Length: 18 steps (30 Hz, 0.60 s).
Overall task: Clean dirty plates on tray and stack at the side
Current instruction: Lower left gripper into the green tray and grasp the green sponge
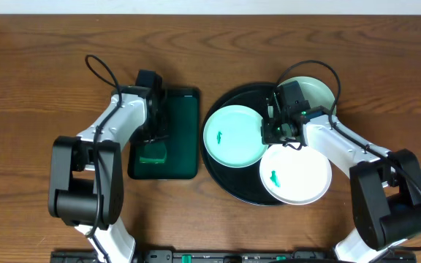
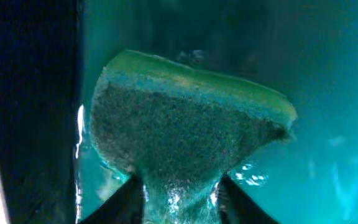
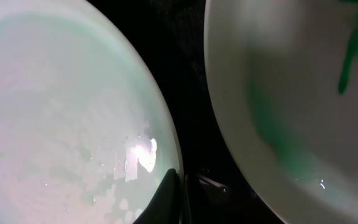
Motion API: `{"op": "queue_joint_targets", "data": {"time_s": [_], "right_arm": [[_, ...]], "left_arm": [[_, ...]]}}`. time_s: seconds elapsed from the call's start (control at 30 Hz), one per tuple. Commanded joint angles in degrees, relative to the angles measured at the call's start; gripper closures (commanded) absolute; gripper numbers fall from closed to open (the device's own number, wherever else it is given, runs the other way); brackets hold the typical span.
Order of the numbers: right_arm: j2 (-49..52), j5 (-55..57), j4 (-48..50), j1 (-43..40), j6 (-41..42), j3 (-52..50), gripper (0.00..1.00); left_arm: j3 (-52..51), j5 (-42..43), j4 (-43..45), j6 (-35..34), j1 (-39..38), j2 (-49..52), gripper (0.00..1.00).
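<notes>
Right wrist: right gripper (image 3: 182,186) pressed together at the narrow gap between two plates (image 3: 61,93) — left gripper (image 2: 179,199) pinches the sponge (image 2: 185,118).

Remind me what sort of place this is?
Probably a lab bench staged as a dishwashing station: bare wooden table, smeared plates on a black tray, sponge in a green tray.

— Which surfaces are shown glossy?
— The plates (image 3: 61,112) are seen smooth and glazed, with wet highlights; the black tray (image 1: 225,179) is seen smooth and dark between them.
— And rough?
— A coarse, grainy face is shown on the sponge (image 2: 185,130); wood grain is seen on the table (image 1: 35,58).
</notes>
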Motion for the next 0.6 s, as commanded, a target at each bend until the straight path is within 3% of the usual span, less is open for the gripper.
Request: {"op": "queue_joint_targets", "data": {"time_s": [0.0,0.13,0.33,0.57], "right_arm": [[1.03,1.22,-0.04,0.02,0.42,-0.46,0.98],[1.03,1.22,-0.04,0.02,0.42,-0.46,0.98],[1.03,1.22,-0.04,0.02,0.42,-0.46,0.99],[1.03,1.20,-0.07,0.02,0.42,-0.46,0.99]], "left_arm": [[-3.02,-0.33,1.49,-1.40,0.07,1.11,0.74],[-2.97,-0.33,0.79,-1.36,0.07,0.92,0.92],[-0.52,-0.33,-2.27,-1.14,-0.02,-2.25,0.93],[-0.31,-0.33,-1.79,-0.90,-0.09,-16.57,0.93]]}}
